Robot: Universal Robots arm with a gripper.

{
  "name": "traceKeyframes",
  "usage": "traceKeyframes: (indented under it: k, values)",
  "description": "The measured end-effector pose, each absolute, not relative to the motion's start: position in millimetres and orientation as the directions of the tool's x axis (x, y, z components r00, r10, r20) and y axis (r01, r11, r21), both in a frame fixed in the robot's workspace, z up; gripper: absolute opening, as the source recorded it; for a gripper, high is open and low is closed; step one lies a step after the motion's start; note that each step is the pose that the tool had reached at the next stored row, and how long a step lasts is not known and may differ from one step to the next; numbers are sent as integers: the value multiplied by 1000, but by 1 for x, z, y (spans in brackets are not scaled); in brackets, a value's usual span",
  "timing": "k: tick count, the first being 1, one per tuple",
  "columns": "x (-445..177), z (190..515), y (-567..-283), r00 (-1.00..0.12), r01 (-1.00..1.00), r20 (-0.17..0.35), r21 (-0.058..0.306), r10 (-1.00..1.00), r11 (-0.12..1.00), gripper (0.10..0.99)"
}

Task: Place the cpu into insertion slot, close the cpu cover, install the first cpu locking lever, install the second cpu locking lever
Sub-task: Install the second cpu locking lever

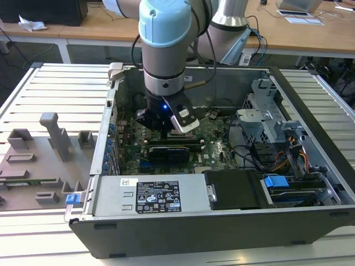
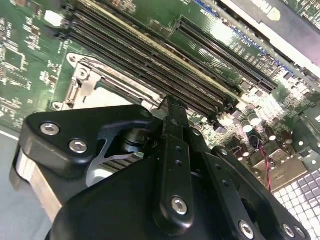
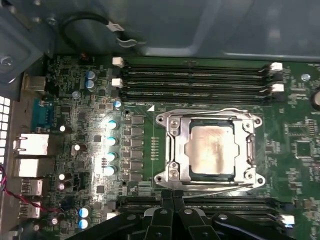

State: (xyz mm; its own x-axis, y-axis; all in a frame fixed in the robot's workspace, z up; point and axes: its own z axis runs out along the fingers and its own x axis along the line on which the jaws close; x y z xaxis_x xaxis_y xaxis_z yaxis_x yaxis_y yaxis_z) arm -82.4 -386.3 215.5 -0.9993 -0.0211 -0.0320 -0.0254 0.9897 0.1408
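You are looking at a slatted pale metal work surface (image 1: 50, 83) carrying the setup. Behind it, a light wooden desk (image 1: 100, 25) on white legs spans the room, with papers (image 1: 302, 19) toward the exterior view's right. Crumpled white paper (image 1: 30, 24) lies at its left end.

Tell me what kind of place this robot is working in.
Probably a lab or workshop test bench: an opened computer case lies on a slatted metal table, grey fixture blocks stand beside it, and wooden desks with papers run behind.
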Motion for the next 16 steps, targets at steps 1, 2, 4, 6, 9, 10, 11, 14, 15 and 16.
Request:
traceKeyframes:
  k: [1,2,4,6,9,10,11,14,15,16]
  values:
    - [-83,215,-386,-999,-27,-32,142,-22,990,106]
    - [-85,214,-386,-999,-28,-32,143,-24,989,106]
    - [-88,211,-386,-999,-34,-32,146,-30,989,106]
    - [-89,209,-386,-999,-39,-32,149,-34,988,106]
    - [-90,207,-386,-999,-40,-32,150,-36,988,106]
    - [-90,206,-385,-999,-43,-32,150,-39,988,106]
    - [-90,205,-385,-999,-45,-32,150,-41,988,106]
    - [-91,203,-381,-998,-55,-32,151,-51,987,106]
    - [-91,203,-380,-998,-58,-32,151,-54,987,106]
    - [-91,202,-379,-998,-63,-32,152,-59,986,106]
